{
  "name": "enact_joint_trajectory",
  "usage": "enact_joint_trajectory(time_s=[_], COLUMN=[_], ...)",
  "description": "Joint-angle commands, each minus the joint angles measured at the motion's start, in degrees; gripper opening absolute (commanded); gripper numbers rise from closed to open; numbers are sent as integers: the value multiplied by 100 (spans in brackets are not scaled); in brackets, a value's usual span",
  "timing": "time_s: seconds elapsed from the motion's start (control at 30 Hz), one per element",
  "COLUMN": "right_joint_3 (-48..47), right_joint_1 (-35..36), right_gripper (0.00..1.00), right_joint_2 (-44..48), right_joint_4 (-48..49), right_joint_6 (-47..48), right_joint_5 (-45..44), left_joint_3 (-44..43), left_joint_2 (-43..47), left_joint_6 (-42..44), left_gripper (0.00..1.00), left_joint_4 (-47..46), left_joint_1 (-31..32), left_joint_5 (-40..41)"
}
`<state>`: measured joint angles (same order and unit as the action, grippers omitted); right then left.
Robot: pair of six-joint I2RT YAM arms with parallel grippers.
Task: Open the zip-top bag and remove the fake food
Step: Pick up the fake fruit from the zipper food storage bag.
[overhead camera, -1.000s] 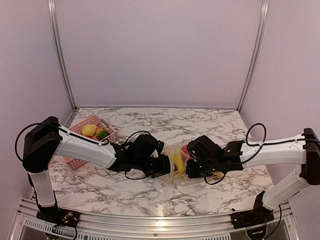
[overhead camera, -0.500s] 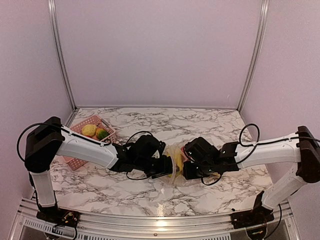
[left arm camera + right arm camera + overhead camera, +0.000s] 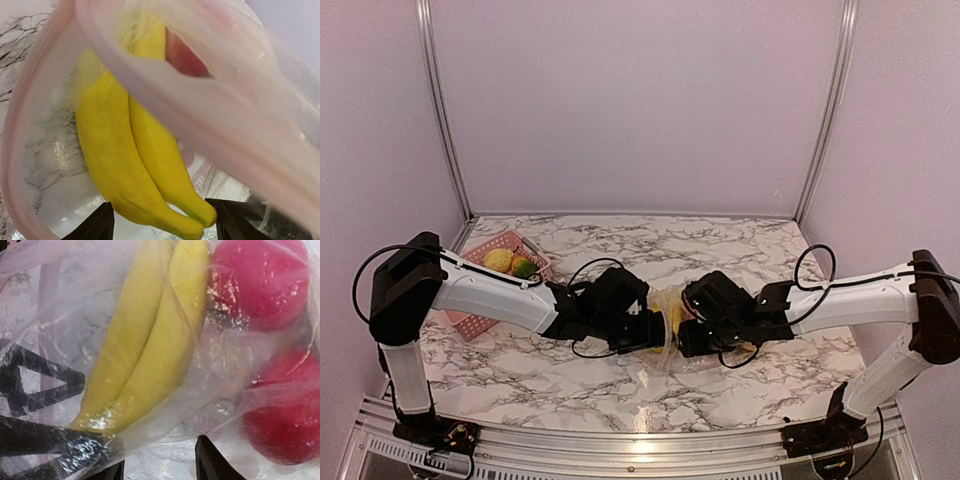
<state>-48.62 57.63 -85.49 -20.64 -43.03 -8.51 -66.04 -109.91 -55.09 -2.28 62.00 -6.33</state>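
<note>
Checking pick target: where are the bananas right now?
Inside the zip-top bag mid-frame in the top view, between the left gripper and right gripper. The left wrist view shows the bananas just ahead of its fingertips.

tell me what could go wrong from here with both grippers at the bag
1. The left gripper and right gripper face each other, almost touching across the zip-top bag; they might collide.
2. The bananas lie under loose film, so a grasp may pinch plastic too and drag the whole bag.
3. The red pieces sit behind the bananas and may stay inside.
</note>
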Motion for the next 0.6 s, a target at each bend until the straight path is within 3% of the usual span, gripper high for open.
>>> enact_joint_trajectory(time_s=[0.0, 0.37, 0.57], right_joint_3=[-150, -158, -132], right_joint_1=[56, 56, 56], right_gripper=[47, 33, 33], right_joint_2=[182, 853, 1041], right_joint_4=[-55, -805, -989], right_joint_6=[10, -132, -169], right_joint_5=[-156, -749, -869], left_joint_3=[-259, -741, -906], left_joint_2=[57, -71, -47], left_joint_6=[301, 617, 728], left_gripper=[72, 60, 64], left_joint_4=[569, 1274, 1523], left_joint_1=[58, 76, 229], left_joint_5=[360, 759, 815])
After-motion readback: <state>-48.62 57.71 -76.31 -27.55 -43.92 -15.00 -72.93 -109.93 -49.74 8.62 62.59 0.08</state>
